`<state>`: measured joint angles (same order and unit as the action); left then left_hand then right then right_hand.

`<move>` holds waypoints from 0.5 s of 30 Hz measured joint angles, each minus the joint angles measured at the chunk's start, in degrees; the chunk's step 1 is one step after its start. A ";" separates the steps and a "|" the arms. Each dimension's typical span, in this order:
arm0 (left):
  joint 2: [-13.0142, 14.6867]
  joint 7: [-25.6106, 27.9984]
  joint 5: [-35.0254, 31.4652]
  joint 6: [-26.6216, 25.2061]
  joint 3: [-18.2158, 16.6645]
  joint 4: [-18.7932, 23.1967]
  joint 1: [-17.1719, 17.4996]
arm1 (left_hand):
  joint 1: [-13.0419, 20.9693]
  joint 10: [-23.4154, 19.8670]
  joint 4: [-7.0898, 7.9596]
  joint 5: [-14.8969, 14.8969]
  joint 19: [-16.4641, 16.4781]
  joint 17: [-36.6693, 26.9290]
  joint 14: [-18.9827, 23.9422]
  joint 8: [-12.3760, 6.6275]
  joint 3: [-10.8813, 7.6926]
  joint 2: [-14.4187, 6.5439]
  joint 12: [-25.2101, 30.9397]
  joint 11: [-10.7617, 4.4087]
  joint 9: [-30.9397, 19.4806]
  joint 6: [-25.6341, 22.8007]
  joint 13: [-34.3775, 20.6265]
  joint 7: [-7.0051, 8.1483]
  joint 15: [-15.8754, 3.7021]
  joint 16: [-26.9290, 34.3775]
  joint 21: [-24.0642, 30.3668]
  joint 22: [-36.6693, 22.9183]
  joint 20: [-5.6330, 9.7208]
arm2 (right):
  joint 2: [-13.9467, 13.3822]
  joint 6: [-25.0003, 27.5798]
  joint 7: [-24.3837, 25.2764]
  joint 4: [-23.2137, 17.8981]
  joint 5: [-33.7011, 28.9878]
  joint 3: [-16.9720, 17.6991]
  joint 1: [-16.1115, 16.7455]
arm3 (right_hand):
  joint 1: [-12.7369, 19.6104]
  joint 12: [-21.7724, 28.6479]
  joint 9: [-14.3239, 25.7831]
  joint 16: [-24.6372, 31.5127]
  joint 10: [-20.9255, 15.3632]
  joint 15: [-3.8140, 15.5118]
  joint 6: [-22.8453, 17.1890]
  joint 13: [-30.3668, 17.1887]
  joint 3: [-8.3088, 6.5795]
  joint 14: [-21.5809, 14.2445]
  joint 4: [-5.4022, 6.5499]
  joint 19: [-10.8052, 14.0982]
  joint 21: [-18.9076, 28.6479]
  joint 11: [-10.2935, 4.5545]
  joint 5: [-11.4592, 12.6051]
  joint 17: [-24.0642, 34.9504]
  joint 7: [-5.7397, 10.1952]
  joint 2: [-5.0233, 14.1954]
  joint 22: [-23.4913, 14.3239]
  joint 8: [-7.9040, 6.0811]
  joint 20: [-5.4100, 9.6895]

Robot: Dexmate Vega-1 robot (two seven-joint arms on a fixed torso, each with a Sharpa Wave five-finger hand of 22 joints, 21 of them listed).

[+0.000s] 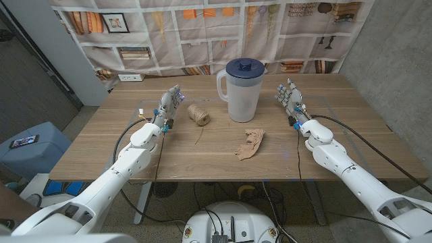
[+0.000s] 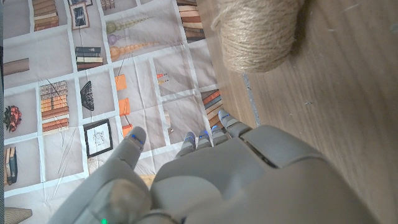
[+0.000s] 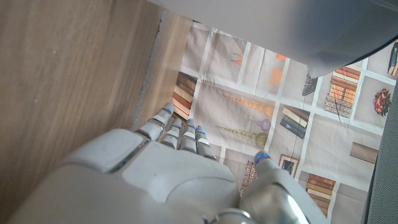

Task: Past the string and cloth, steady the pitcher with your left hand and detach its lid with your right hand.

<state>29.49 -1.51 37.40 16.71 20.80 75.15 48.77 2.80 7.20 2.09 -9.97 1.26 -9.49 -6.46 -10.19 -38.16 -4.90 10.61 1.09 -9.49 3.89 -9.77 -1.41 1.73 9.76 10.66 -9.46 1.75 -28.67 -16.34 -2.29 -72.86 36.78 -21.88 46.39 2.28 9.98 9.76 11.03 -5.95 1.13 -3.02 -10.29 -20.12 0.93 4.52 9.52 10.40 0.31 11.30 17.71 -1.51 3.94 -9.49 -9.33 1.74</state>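
A clear plastic pitcher with a dark blue lid stands upright at the table's far middle, its handle toward my left. A ball of brown string lies left of it, and a crumpled tan cloth lies in front of it. My left hand stands by the string, fingers apart, holding nothing. My right hand stands right of the pitcher, fingers spread, holding nothing. Both hands are apart from the pitcher.
The wooden table has bare room at its front and both sides. A printed bookshelf curtain hangs behind the far edge. Cables run along both arms. A blue stool with a phone stands at the left of the table.
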 measured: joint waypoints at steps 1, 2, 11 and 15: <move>0.01 0.05 0.04 0.06 -0.04 0.09 0.09 | 0.26 -0.22 -0.22 0.00 0.07 0.00 0.04 0.00 -0.22 -0.26 0.09 -0.21 0.00 -0.22 0.00 0.22 -0.42 0.13 0.00 0.05 0.07 | 0.05 0.02 -0.02 0.12 -0.06 -0.07 -0.15 | 0.00 0.00 0.00 0.00 0.00 0.00 0.09 0.00 0.00 0.00 0.00 0.00 0.00 0.00 0.00 0.00 0.09 0.00 0.00 0.00 0.00; 0.01 0.11 0.11 0.15 -0.04 0.09 0.09 | 0.26 -0.28 -0.32 0.00 0.23 0.00 0.12 0.00 -0.26 -0.26 0.24 -0.45 0.00 -0.43 0.00 0.43 -0.74 0.23 0.00 0.10 0.23 | 0.11 0.02 -0.02 0.21 -0.06 -0.12 -0.29 | 0.00 0.00 0.00 0.00 0.00 -0.01 0.09 0.00 0.00 0.02 0.00 0.00 0.00 0.00 0.00 0.00 0.09 0.00 0.00 0.00 0.00; 0.78 0.51 0.48 0.37 -0.70 2.46 1.49 | 0.93 -0.74 -2.23 0.00 0.86 0.01 0.62 -0.22 -0.20 -0.47 0.26 -0.91 -0.27 -0.93 0.01 0.92 -1.24 0.23 0.00 0.13 0.23 | 0.23 0.21 1.00 -0.45 -0.82 -0.24 -0.31 | 0.00 0.00 -0.01 0.00 0.00 -0.11 0.30 0.00 0.01 0.72 -0.01 0.00 0.00 0.00 0.00 0.00 -0.12 0.00 0.01 -0.42 0.00; 1.21 0.75 0.58 0.16 -0.90 3.30 1.80 | 1.36 -1.14 -2.92 0.00 1.08 0.01 0.93 -0.22 -0.18 -0.54 0.26 -1.31 -0.27 -0.93 0.01 0.92 -1.54 0.22 0.00 0.13 0.36 | 0.20 0.22 1.20 -0.78 -0.94 -0.25 -0.12 | 0.01 0.21 -0.01 0.23 0.01 -0.11 0.26 0.01 0.01 0.72 -0.01 -0.01 0.00 0.00 0.00 -0.05 -0.16 0.01 0.01 -0.64 0.00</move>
<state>30.70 -0.76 37.98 16.87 19.91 78.45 50.57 4.16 6.05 -0.83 -9.96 2.34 -9.48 -5.53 -10.41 -38.35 -5.44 10.87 -0.21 -9.76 2.96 -9.76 -0.49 0.19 9.98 10.66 -9.33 2.10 -28.47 -16.12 -1.09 -73.64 35.83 -22.13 46.27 2.29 10.19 9.75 11.26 -5.94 1.02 -2.77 -10.29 -20.11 1.65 4.51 9.51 10.39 0.31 11.30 17.65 -1.67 3.95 -9.48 -9.97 1.74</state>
